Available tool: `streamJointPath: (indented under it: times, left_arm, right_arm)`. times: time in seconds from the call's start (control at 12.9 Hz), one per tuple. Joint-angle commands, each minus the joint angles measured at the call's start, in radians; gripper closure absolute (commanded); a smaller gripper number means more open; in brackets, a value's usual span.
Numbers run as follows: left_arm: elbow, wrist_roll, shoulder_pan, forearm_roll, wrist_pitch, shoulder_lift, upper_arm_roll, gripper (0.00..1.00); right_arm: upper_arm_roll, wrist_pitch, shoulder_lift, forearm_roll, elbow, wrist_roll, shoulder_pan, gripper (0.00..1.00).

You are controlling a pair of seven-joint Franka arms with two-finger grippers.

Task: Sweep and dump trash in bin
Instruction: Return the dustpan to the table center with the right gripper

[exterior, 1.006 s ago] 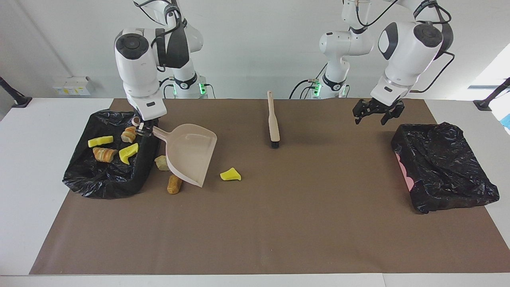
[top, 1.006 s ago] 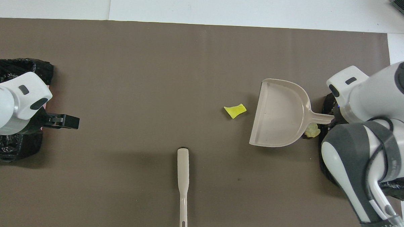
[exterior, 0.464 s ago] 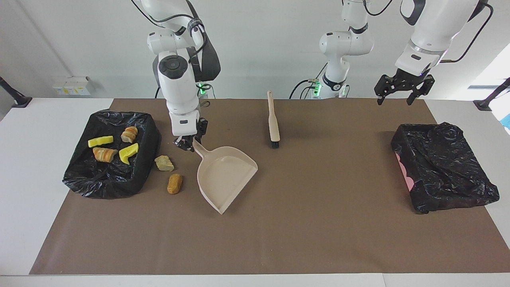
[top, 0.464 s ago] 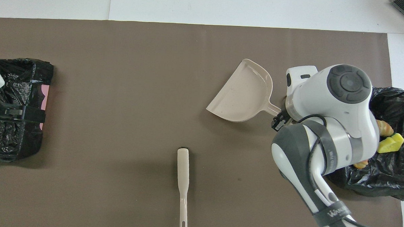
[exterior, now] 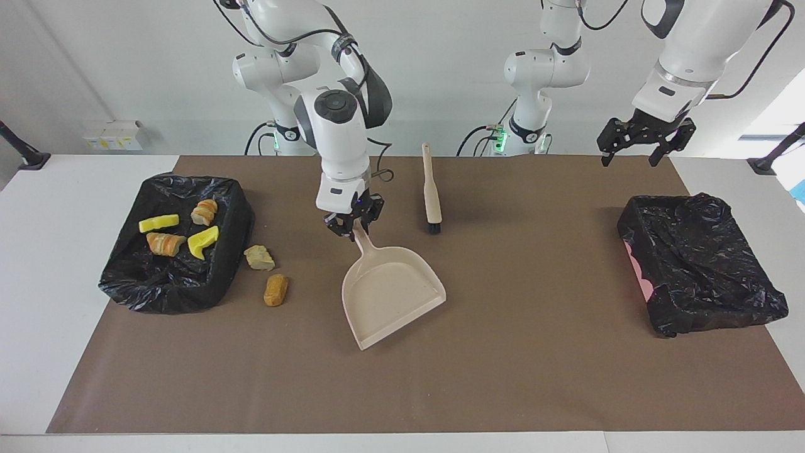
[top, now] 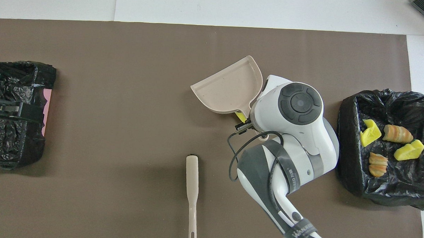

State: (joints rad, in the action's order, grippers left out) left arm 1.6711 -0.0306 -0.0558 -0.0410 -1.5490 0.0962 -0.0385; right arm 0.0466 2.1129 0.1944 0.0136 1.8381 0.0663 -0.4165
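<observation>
1. We see the right gripper [exterior: 352,225] over the middle of the brown mat [exterior: 503,377], its fingers clamped on the handle of the beige dustpan [exterior: 393,292]; the pan hangs tilted, open mouth pointing away from the robots.
2. The left gripper [exterior: 646,139] hangs high over the table near the left arm's end, by the black-lined bin there — its fingers spread wide and holding nothing. We take this arm to be waiting.
3. The trash: four pieces lie in the black-lined bin [exterior: 119,286] at the right arm's end of the table — a yellow wedge [exterior: 158,222], a second yellow wedge [exterior: 203,241], an orange striped lump [exterior: 165,243] and a tan striped lump [exterior: 204,212].
4. Two more pieces lie on the mat just beside that bin, toward the table's middle: a pale tan lump [exterior: 258,257] and, farther from the robots, an orange-brown lump [exterior: 275,290].
5. In the overhead view a sliver of yellow scrap [top: 240,116] shows under the dustpan's handle; the rest is hidden.
6. The beige brush [exterior: 431,189] lies on the mat near the robots, bristle end pointing away from them, just beside the right gripper.
7. A second black-lined bin [exterior: 698,264] sits at the left arm's end; we see nothing in it.
</observation>
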Motion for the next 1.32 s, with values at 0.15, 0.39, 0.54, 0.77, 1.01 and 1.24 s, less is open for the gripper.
streamJointPath:
  times: [0.15, 0.39, 0.54, 0.77, 1.01, 1.24]
  left_arm:
    - [0.059, -0.101, 0.060, -0.010, 0.023, 0.063, -0.006, 0.00]
    - [0.043, -0.129, 0.088, -0.010, 0.029, 0.071, -0.004, 0.00]
    - [0.007, -0.112, 0.083, -0.008, 0.010, 0.057, -0.004, 0.00]
    - [-0.004, -0.100, 0.082, 0.001, -0.013, 0.051, -0.006, 0.00]
    - [0.001, -0.063, 0.076, 0.001, -0.011, 0.053, -0.006, 0.00]
    - [0.006, -0.037, 0.083, 0.078, -0.034, 0.054, -0.006, 0.00]
  right_arm:
    - [-0.002, 0.047, 0.134, -0.024, -0.147, 0.379, -0.077, 1.00]
    - [-0.002, 0.050, 0.239, -0.015, -0.238, 0.582, -0.136, 1.00]
    - [-0.002, 0.061, 0.284, -0.014, -0.266, 0.609, -0.160, 1.00]
    - [-0.002, 0.124, 0.284, -0.017, -0.241, 0.598, -0.165, 0.01]
    - [0.001, 0.064, 0.266, -0.024, -0.241, 0.589, -0.168, 0.00]
    - [0.012, -0.058, 0.205, -0.090, -0.238, 0.592, -0.168, 0.00]
